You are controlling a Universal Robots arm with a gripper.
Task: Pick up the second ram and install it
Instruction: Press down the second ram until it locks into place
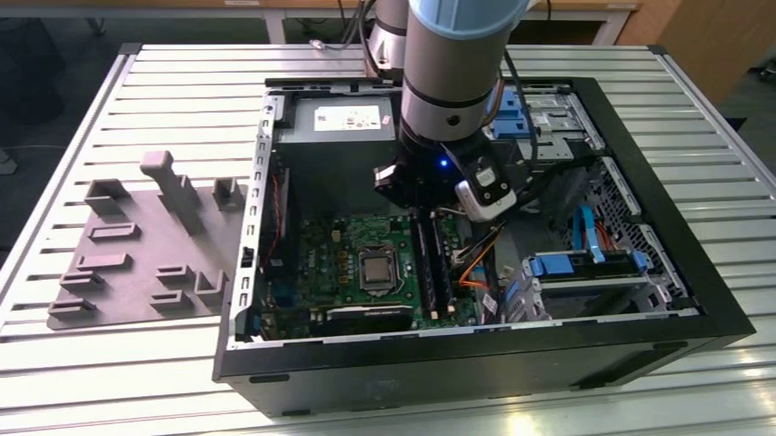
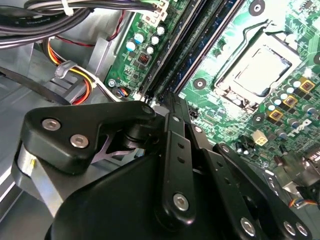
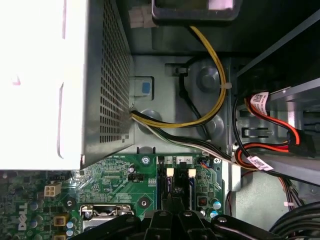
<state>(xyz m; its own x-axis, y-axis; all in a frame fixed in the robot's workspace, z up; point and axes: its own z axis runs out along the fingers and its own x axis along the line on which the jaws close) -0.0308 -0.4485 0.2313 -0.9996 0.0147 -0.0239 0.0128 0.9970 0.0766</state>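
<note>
The tool [image 2: 167,107], fingers drawn narrow together, sits low over the memory slots [image 2: 187,55], apparently pressing the second ram [image 3: 169,192] home; seating evenly looks like the need.

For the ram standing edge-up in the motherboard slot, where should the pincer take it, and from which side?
Grip the second ram by its two flat faces along the exposed top edge, near mid-length, coming straight down from above. It looks thin and upright, the neighbouring slot sits close beside it, and white latches guard the slot ends.
</note>
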